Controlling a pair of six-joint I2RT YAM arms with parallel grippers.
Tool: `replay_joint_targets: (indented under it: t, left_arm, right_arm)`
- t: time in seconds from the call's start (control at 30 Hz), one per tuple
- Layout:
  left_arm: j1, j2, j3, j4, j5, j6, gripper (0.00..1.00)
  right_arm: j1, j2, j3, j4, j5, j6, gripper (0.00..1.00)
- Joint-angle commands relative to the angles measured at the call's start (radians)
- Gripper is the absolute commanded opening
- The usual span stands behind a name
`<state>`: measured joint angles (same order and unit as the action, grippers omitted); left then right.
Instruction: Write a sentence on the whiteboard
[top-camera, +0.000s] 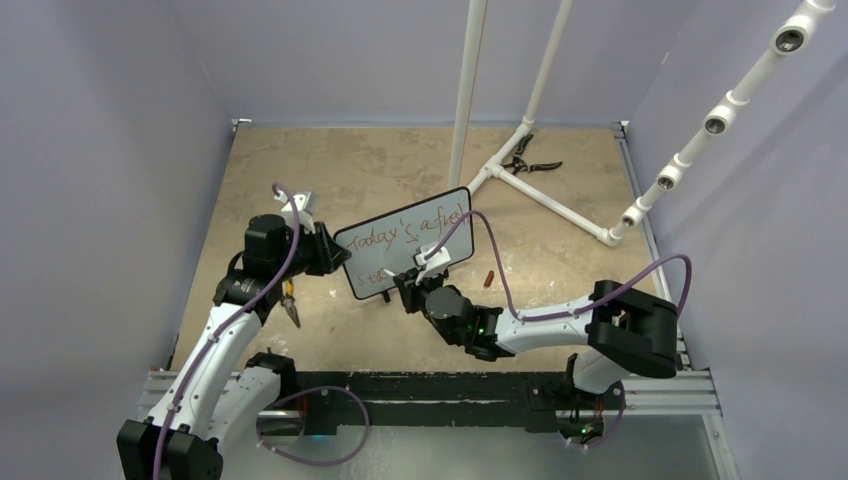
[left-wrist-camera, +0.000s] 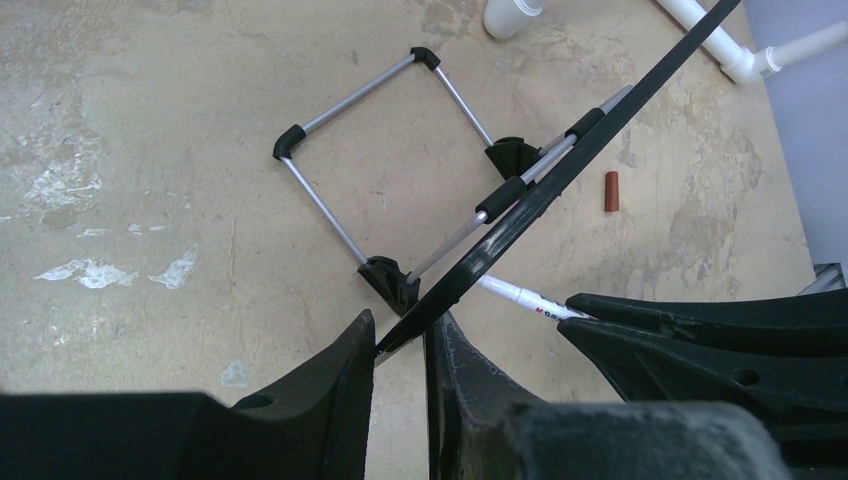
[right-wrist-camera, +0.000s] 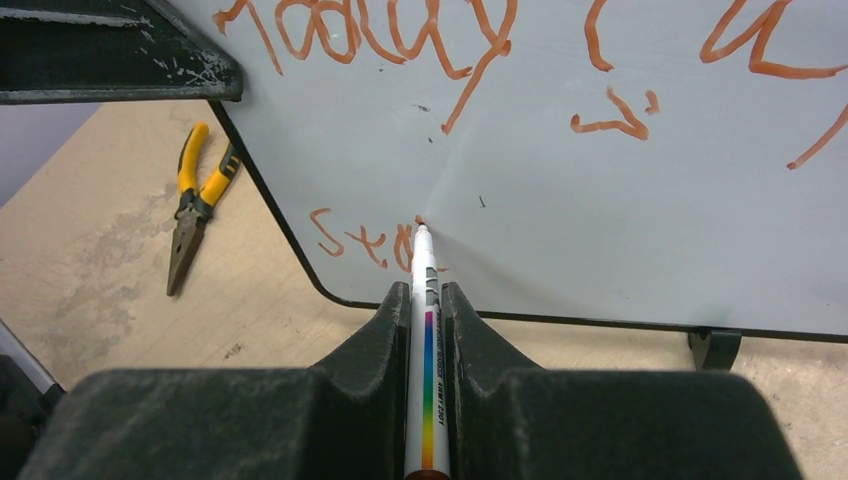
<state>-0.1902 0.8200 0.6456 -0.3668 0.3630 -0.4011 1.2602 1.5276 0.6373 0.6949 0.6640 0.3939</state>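
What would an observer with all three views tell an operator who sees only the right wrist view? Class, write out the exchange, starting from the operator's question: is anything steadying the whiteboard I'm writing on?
Observer: Yes. The left gripper is shut on the whiteboard at its left edge.
Operator: What is behind the board?
Observer: A metal rod stand with black corners juts out from its back.
Operator: Where is the cap of my marker?
Observer: A small red cap, likely yours, lies loose just right of the board.
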Motion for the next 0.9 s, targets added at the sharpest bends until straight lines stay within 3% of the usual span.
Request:
replay_joint_targets:
  t: [0.0, 0.87]
  left_arm:
    - [0.003, -0.013, 0.0, 0.023, 0.003, -0.013, 0.2]
    - [0.003, -0.014, 0.0, 0.023, 0.002, -0.013, 0.2]
  right_arm:
    - [-0.016, -0.021, 0.008, -0.041, 0.087, 0.027, 0.0]
    - [-0.015, 0.011, -0.012, -0.098, 0.04, 0.105, 0.0]
